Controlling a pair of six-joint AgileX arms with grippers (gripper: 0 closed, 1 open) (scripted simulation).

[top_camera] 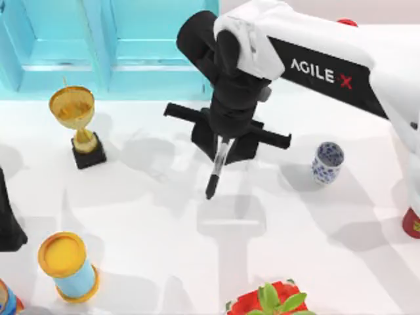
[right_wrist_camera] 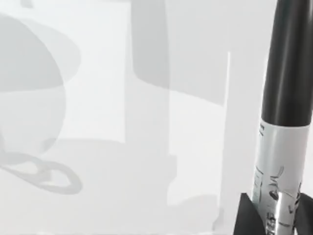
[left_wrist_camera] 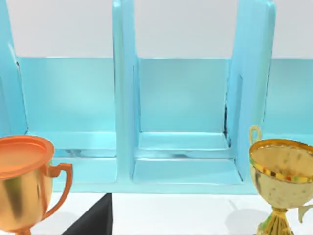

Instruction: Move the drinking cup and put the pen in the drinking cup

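Holding the pen (top_camera: 216, 167) in my right gripper (top_camera: 222, 152), I am keeping its jaws closed around the label band, so the black barrel is hanging tip-down over the middle of the tabletop (top_camera: 164, 216), lifted off it as I judge from its shadow. That upright hold is suiting a drop into an open mouth. The drinking cup (top_camera: 327, 162) is standing upright to the right, well apart from the pen, with bare white surface between them, so a sideways carry looks unobstructed. The gold trophy (top_camera: 77, 125) and yellow-rimmed cylinder (top_camera: 68, 266) are sitting far left, out of the way. My left arm is resting parked at the left edge.
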